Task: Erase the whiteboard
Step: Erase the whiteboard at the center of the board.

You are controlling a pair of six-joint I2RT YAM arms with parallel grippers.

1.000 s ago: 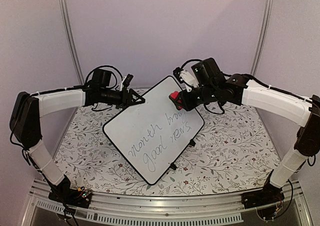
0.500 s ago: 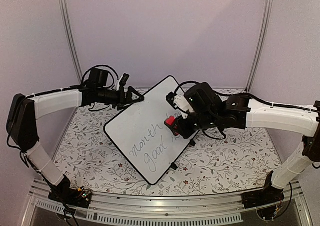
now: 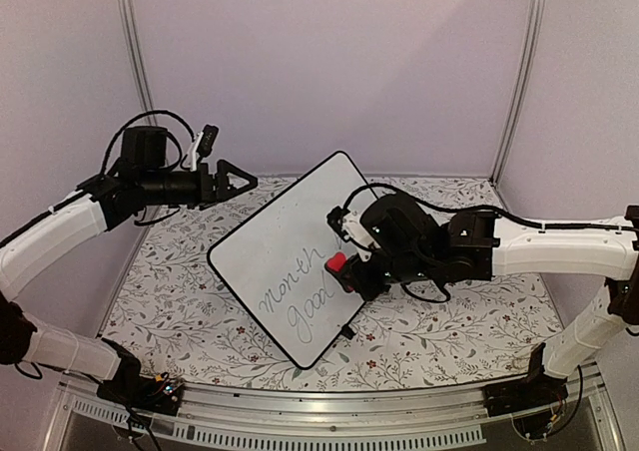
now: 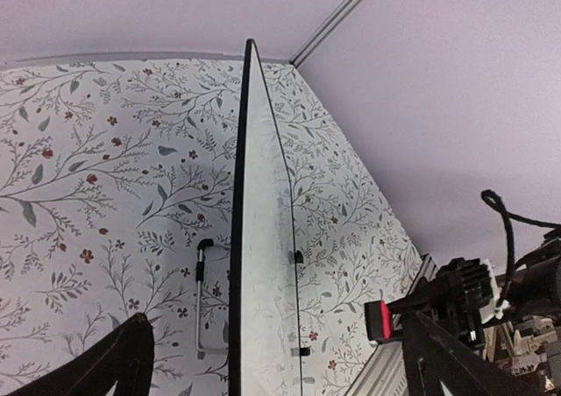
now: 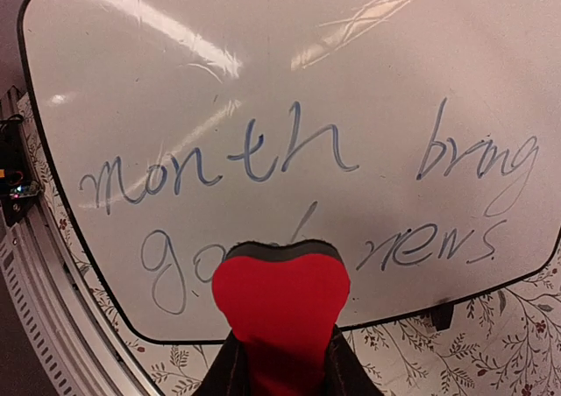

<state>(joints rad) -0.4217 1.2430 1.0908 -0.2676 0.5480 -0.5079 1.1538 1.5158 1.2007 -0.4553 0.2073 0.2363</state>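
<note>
The whiteboard (image 3: 285,236) lies at an angle on the floral table, with grey writing "month bring good news" on its face (image 5: 263,81). My right gripper (image 3: 346,274) is shut on a red eraser (image 3: 337,262), which it holds over the word "good". In the right wrist view the eraser (image 5: 280,300) hides part of that word, with the gripper (image 5: 282,363) below it. The left wrist view sees the board edge-on (image 4: 263,238), with a gap between its face and the eraser (image 4: 382,319). My left gripper (image 3: 238,182) is open and empty, up and to the left of the board's far-left edge.
A floral cloth (image 3: 449,301) covers the table. A metal rail (image 3: 329,426) runs along the near edge. Purple walls enclose the back and sides. A wire stand (image 4: 202,300) sticks out from under the board.
My left gripper opened, let go of the board's far-left edge and drew back up and left. My right gripper carried the eraser from the board's far corner down over the writing.
</note>
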